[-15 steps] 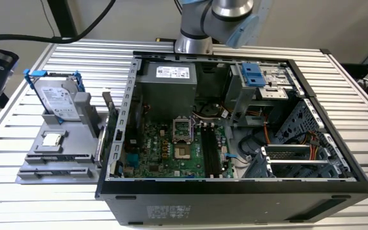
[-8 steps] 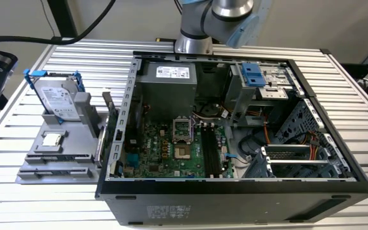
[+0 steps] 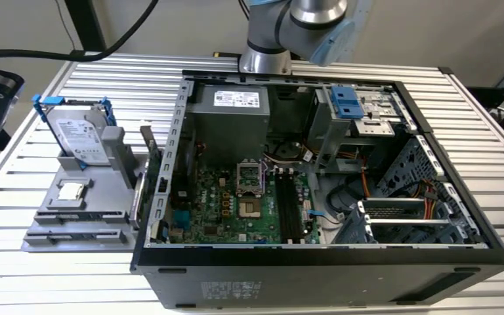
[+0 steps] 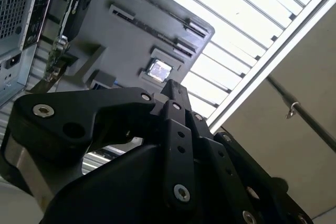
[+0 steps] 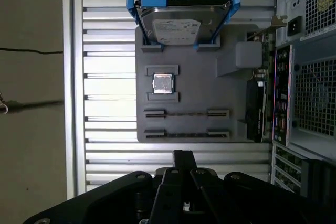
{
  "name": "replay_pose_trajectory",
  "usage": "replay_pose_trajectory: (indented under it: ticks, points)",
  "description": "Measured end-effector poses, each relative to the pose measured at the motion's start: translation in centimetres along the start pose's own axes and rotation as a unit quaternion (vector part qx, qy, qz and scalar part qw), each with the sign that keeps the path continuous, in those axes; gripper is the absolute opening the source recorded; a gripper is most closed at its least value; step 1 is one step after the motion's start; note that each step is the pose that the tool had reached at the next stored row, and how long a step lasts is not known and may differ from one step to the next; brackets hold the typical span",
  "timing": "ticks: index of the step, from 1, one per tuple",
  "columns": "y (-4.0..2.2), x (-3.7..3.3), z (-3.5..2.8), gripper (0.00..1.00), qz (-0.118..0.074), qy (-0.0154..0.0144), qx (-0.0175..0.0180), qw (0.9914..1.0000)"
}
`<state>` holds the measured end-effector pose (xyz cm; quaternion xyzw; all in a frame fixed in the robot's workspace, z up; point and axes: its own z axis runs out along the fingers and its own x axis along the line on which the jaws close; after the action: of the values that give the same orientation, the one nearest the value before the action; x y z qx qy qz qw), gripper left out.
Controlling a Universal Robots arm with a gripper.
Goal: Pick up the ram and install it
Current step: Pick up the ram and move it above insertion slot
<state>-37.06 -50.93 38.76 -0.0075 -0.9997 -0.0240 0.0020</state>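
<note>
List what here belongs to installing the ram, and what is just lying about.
Belongs to the job:
- ram, edge-on in the grey tray
- long black motherboard slots
- claw

Just lying about:
- hard drive in its blue frame
- processor chip on the tray
- power supply inside the case

A grey tray on the slatted tabletop carries a drive in a blue frame, a chip and the ram, edge-on in a slot. The gripper hangs nearby, jaws together. A case flanks the tray.
</note>
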Motion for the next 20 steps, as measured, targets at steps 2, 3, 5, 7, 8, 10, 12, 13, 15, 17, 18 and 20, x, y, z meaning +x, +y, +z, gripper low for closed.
replay_pose_trajectory:
  ticks: [2,3,5,7,8,10,12,13,15,17,18,20]
  points:
    - [0.00,0.01,0.00,0.00,-0.007,0.0001,0.0001,0.99998]
    - [0.00,0.02,0.00,0.00,-0.013,0.0004,0.0000,0.99992]
    - [0.00,0.04,0.00,0.00,-0.025,0.0007,0.0001,0.99969]
    - [0.00,0.04,0.00,0.00,-0.038,0.0013,0.0004,0.99927]
    - [-0.01,0.05,0.00,0.00,-0.044,0.0016,0.0007,0.99901]
    - [0.00,0.07,0.00,0.00,-0.056,0.0021,0.0009,0.99842]
    - [0.00,0.08,0.00,0.00,-0.068,0.0027,0.0012,0.99765]
    - [0.00,0.08,0.00,0.00,-0.075,0.0030,0.0012,0.99720]
    - [0.00,0.09,0.00,0.00,-0.087,0.0035,0.0012,0.99619]
    - [0.00,0.10,0.00,0.00,-0.100,0.0041,0.0013,0.99501]
    - [0.00,0.11,-0.01,0.00,-0.106,0.0043,0.0013,0.99436]
    - [0.00,0.14,0.00,0.00,-0.118,0.0047,0.0014,0.99300]
